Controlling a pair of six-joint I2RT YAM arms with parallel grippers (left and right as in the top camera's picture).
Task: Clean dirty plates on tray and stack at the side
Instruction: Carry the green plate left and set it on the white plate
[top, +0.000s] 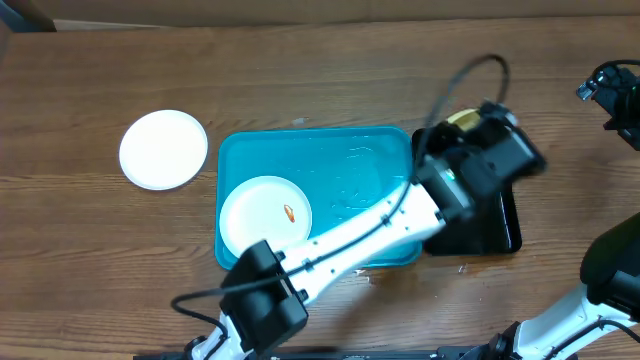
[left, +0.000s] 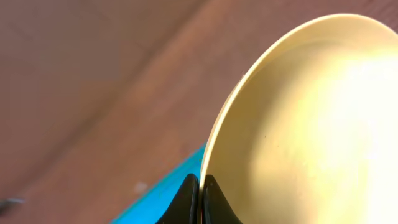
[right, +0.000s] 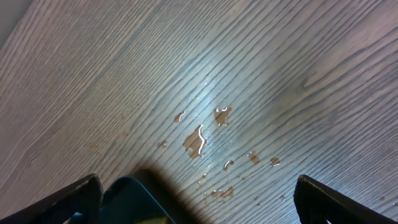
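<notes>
Three plates: a pale yellow plate (left: 298, 124), its rim pinched in the clenched left gripper (left: 200, 194), right of the one turquoise tray (top: 370, 150) by the black tray (top: 500, 228). A smeared white plate (top: 265, 215) lies in the turquoise tray. A clean-looking white plate (top: 163, 150) sits on the table to its left. The right gripper (right: 199, 193) is spread wide and holds nothing.

Tray (top: 340, 160) and white plate (top: 163, 150) on table (top: 300, 80)

- No text, label, brand, number or sign could be read in any of the three views.
- The pale yellow-green plate (left: 311, 124), the surface seen closest, was plain and carried no lettering.
</notes>
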